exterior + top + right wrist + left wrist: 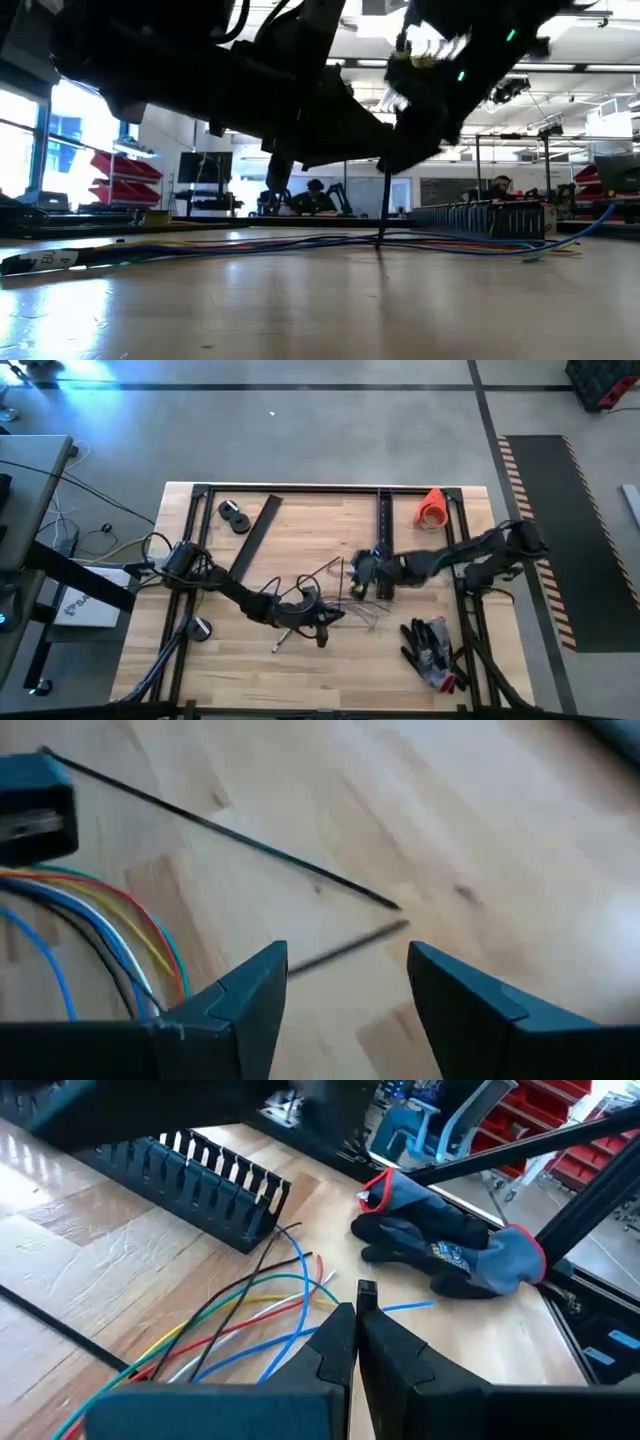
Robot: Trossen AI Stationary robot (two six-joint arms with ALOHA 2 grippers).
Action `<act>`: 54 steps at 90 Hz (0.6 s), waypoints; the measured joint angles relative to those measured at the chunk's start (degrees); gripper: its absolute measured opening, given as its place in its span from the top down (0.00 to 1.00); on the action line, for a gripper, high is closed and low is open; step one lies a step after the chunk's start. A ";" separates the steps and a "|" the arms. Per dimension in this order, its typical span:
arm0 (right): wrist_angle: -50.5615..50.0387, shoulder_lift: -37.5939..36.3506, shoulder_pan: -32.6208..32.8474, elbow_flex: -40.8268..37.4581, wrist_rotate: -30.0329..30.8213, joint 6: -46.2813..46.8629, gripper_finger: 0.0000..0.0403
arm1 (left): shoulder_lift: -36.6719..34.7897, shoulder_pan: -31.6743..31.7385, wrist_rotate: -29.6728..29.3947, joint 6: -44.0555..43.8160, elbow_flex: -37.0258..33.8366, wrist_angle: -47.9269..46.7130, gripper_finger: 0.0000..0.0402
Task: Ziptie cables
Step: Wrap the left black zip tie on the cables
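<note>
Cables (255,1315) lie loose on the wooden worktop (300,660) near its middle, a fan of thin coloured wires, red, green, yellow, white and blue, spreading toward the right edge. In the low view they run as a flat band (300,241) across the boards.

The left arm reaches from the left edge in a low diagonal toward the middle, its left tool (325,622) close above the surface just on the near side of the wires. In its wrist view the two dark fingers (335,1350) are nearly together with a narrow gap and nothing held between them.

The right arm stretches in from the right edge, elbow out over the frame rail, and its right tool (358,582) hangs over the far side of the wire bunch. Its fingers (250,995) stand apart, with bare wood and a thin black strip (230,835) showing between and beyond them.

Near the right near corner lies a pair of dark gloves (432,648), and an orange roll (432,508) sits by the far right corner. A slotted black duct (200,1190) lies beyond the wires. The near left part of the boards is open, apart from a small item by the frame rail.
</note>
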 joint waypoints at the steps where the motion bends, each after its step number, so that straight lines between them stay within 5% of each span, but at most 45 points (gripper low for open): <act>1: 1.07 0.00 -0.88 -0.58 -1.03 -0.14 0.52 | 0.00 0.00 0.01 0.01 0.00 -0.02 1.00; 24: 9.35 1.64 -13.36 -6.12 -16.06 3.76 0.53 | -0.04 0.00 -0.01 -0.27 0.00 -0.34 1.00; 54: 10.95 12.82 -13.87 -0.72 -17.34 2.62 0.53 | -0.09 1.24 1.86 3.66 0.02 -0.82 1.00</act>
